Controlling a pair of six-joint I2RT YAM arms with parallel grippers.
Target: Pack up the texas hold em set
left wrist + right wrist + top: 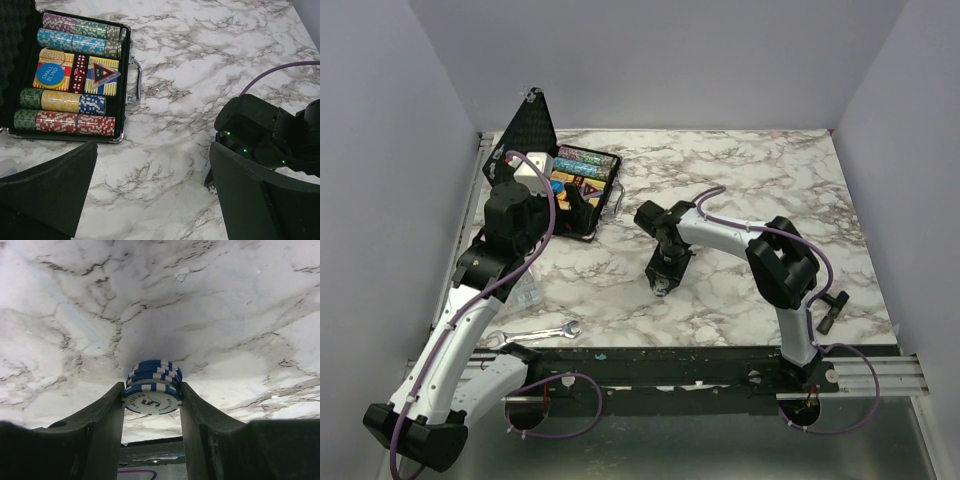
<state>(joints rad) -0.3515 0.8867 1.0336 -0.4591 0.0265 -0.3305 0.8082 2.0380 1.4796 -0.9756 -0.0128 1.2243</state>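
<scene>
The black hinged case (pixel 582 187) lies open at the back left, lid up. In the left wrist view the case (pixel 125 75) holds rows of multicoloured chips (pixel 65 122), a yellow-blue card box (pixel 102 85) with a dark red triangle (pixel 104 72) on it, and a blue round "small blind" piece (pixel 50 75). My left gripper (pixel 578 212) hangs at the case's near edge; it also shows in its wrist view (pixel 152 165), open wide and empty. My right gripper (pixel 665 278) points down at mid table and, in its wrist view (pixel 152 395), is shut on a short stack of blue-and-white chips (pixel 152 390) resting on the marble.
A silver wrench (pixel 535 333) lies near the front left edge. A dark tap-shaped piece (pixel 832 310) sits at the front right by the right arm. The case's metal handle (pixel 136 80) faces the middle of the table. Grey walls close in the left, back and right.
</scene>
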